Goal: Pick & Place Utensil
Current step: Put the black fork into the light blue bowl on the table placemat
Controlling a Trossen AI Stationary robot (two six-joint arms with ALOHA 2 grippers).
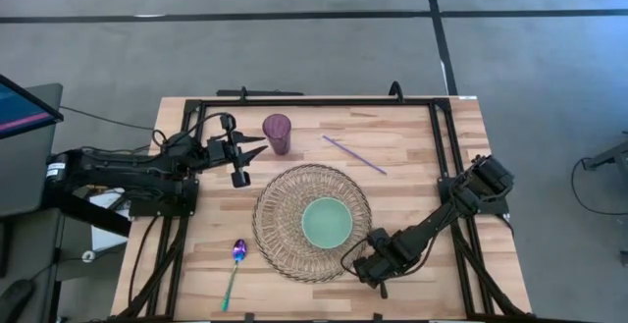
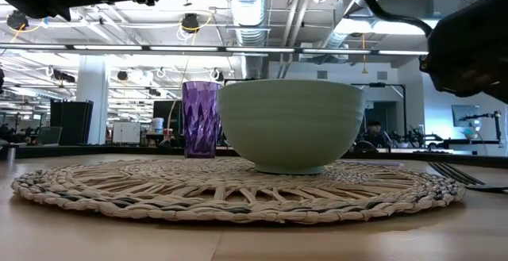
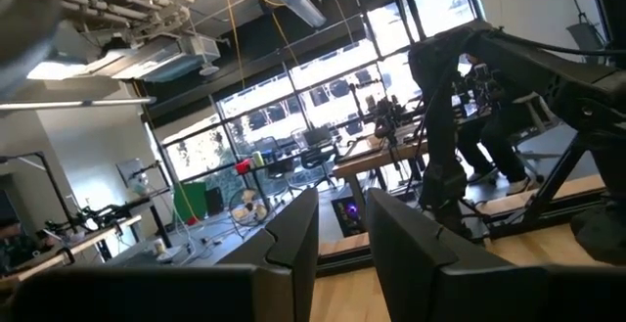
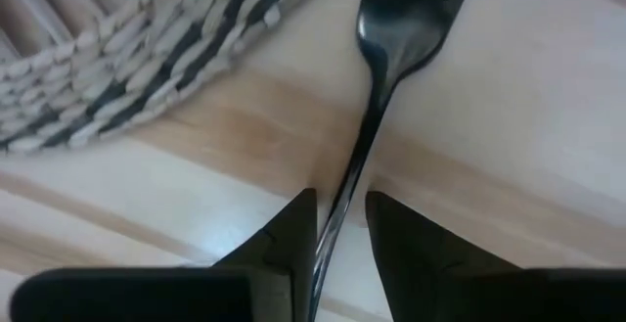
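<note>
A black fork (image 4: 396, 28) lies on the wooden table just off the woven placemat's (image 1: 285, 249) right near edge. Its tines (image 2: 456, 174) show low at the right of the low view. My right gripper (image 4: 340, 200) (image 1: 361, 264) is down at the fork and part open around its handle. A pale green bowl (image 1: 326, 222) (image 2: 290, 122) stands on the placemat. A spoon (image 1: 235, 262) with a purple bowl and teal handle lies flat near the table's left near corner. My left gripper (image 1: 253, 146) (image 3: 342, 200) hovers part open beside the purple cup (image 1: 277, 132), holding nothing. My right gripper has the fork's thin handle (image 4: 344, 180) between its two fingers, behind the neck. The arm comes in from the table's right near side, and the fingers point straight down on either side of the handle. The tines point toward the placemat, and the fork stays low at table level.
A purple faceted cup (image 2: 200, 118) stands beyond the placemat at the far side. A thin purple stick (image 1: 353, 154) lies on the bare wood right of the cup. Black rails (image 1: 446, 156) frame the table's edges. Bare wood shows between the placemat and the right rail.
</note>
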